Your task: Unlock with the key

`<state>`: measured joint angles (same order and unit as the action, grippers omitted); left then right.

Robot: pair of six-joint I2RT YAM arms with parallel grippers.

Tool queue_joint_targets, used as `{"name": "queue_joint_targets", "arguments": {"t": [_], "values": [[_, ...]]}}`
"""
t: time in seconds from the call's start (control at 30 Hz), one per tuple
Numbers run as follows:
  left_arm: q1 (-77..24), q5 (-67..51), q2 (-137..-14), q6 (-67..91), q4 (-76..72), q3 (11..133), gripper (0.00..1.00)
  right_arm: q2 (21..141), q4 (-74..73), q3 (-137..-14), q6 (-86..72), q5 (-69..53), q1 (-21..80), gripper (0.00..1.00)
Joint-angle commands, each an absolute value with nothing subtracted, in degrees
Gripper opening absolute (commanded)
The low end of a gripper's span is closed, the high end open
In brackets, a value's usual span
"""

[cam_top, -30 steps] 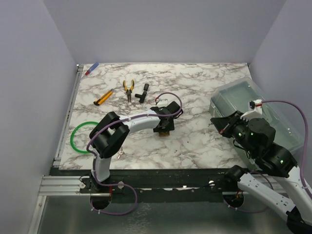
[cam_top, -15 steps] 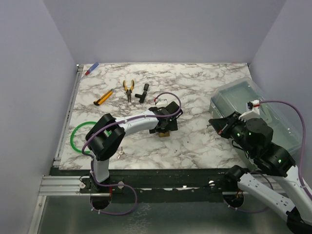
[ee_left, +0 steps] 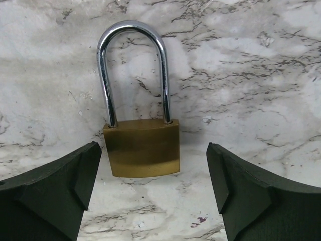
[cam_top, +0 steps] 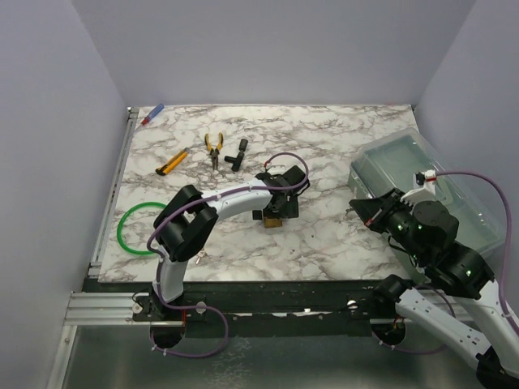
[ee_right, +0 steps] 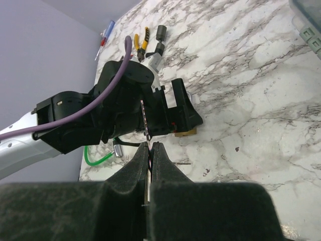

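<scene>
The left gripper (ee_left: 153,163) is spread wide, its 2 dark fingers (ee_left: 60,191) flanking the padlock (ee_left: 142,148) without touching it. The brass body lies flat on the marble table (cam_top: 340,146) near its middle, and the steel shackle is seated in the body and points away from the fingers. The right gripper (ee_right: 149,148) has its fingers pressed together and is raised off the table, aimed at the left wrist, beside a clear bin (cam_top: 422,174). A green ring (cam_top: 128,233) lies at the left edge, and yellow-handled pliers (cam_top: 213,147) lie farther back.
</scene>
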<state>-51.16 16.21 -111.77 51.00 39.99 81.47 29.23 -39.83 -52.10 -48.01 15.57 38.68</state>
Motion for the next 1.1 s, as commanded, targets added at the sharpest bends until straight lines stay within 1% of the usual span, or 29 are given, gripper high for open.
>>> {"name": "queue_joint_targets", "arguments": {"t": [0.0,0.3,0.43,0.53,0.83,0.93,1.0,1.07], "values": [[-51.5,16.4,-113.0,51.3,43.0,83.1,0.93,28.3,-40.7,-51.3,-48.1,16.7,38.8,0.01],[-51.5,16.0,-115.0,52.6,43.5,82.9,0.92,28.3,-40.6,-50.9,-47.9,17.0,38.8,0.01],[-51.6,16.8,-115.5,52.4,43.4,82.9,0.89,28.3,-40.6,-50.8,-47.8,16.9,38.8,0.00],[-51.5,16.9,-116.4,52.3,43.2,83.2,0.83,28.4,-40.7,-50.8,-47.9,17.0,38.8,0.00],[-51.5,15.8,-116.2,52.7,41.4,81.7,0.53,28.3,-41.1,-51.0,-48.1,17.3,38.8,0.01],[-51.4,15.5,-115.2,52.7,40.6,80.8,0.45,28.5,-40.9,-50.8,-48.3,17.0,38.8,0.01],[-51.5,15.3,-114.2,52.4,40.4,80.6,0.32,28.8,-40.7,-50.8,-48.3,16.8,38.8,0.00],[-51.4,14.9,-113.0,51.8,40.3,80.7,0.23,29.1,-40.3,-50.8,-48.3,16.4,38.8,0.01]]}}
